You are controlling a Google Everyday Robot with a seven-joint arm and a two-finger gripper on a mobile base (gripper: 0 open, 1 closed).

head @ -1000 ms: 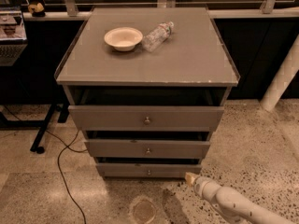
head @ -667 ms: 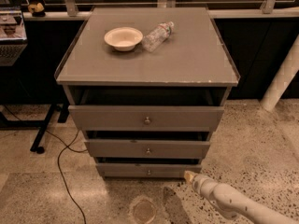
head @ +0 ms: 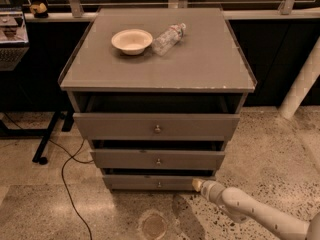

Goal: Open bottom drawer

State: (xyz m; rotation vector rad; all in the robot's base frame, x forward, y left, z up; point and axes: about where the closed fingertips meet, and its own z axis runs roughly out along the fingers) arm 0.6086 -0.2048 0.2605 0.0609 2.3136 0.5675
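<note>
A grey cabinet (head: 160, 59) stands in the middle of the view with three drawers. The bottom drawer (head: 150, 182) has the slimmest front panel, near the floor, with a small round knob (head: 159, 185) at its centre. Its front sits a little forward of the cabinet body. My gripper (head: 196, 184) reaches in from the lower right on a white arm. Its tip is at the right end of the bottom drawer's front, to the right of the knob.
A white bowl (head: 132, 40) and a plastic bottle (head: 168, 38) lie on the cabinet top. The middle drawer (head: 158, 159) and top drawer (head: 157, 126) are above. A black cable (head: 67, 181) runs over the floor at left. A white post (head: 301, 84) stands at right.
My gripper has moved slightly left and up, closer to the right end of the bottom drawer's front. The drawers have not visibly moved.
</note>
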